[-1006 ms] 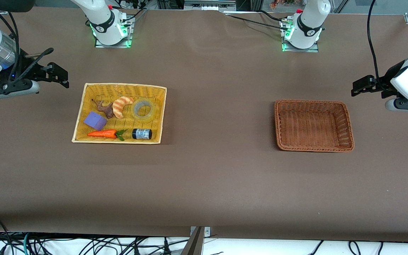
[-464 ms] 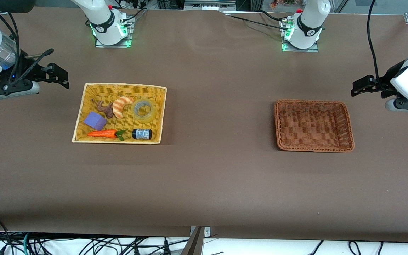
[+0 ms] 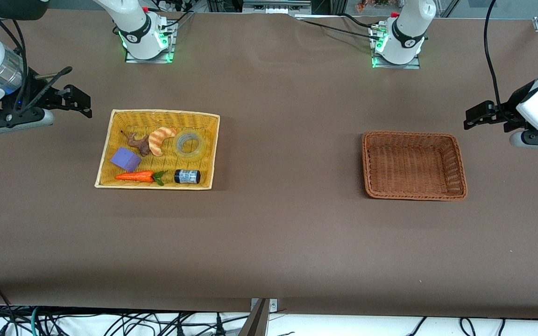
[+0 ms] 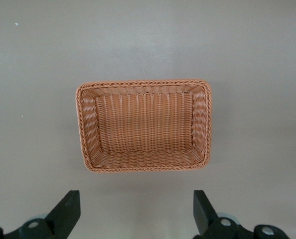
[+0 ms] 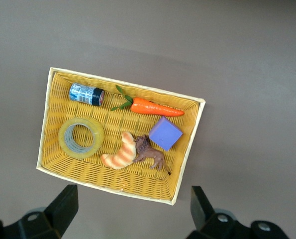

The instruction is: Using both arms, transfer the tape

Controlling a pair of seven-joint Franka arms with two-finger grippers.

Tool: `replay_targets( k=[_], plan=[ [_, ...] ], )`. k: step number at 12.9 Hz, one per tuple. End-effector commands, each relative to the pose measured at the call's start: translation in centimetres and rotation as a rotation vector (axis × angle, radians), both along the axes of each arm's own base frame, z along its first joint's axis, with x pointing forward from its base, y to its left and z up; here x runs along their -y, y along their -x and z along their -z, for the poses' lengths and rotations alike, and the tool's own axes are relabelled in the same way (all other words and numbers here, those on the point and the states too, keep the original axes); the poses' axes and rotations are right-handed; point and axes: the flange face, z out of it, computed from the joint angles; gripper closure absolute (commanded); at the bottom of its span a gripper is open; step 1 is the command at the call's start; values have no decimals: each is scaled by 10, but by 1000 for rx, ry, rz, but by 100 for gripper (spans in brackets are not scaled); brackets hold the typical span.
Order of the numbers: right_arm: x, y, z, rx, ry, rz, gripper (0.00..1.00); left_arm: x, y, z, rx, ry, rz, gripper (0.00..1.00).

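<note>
A wide table (image 3: 269,242) covered in matte brown cloth fills nearly the whole frame, evenly lit, with faint creases near the top centre. Along the bottom edge a white floor strip carries tangled black cables (image 3: 110,324). A small metal bracket (image 3: 263,304) sits at the bottom centre of the table edge.

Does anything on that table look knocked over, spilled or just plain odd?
Nothing stands out. The tape lies flat in the yellow basket with the other small items, none spilled. The brown basket holds nothing. The left gripper and right gripper both wait open over bare table.
</note>
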Motion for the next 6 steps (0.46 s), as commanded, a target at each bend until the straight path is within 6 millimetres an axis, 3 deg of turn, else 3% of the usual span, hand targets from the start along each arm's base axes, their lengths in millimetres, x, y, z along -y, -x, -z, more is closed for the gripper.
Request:
replay_targets(
  k=[1,6],
  plan=[
    [2,-4,-6,4,9,-4,0,2,-1,-5,17,23,17,0],
    [-1,-6,-6,10,9,-3,0,3,-1,-5,17,23,18,0]
  ],
)
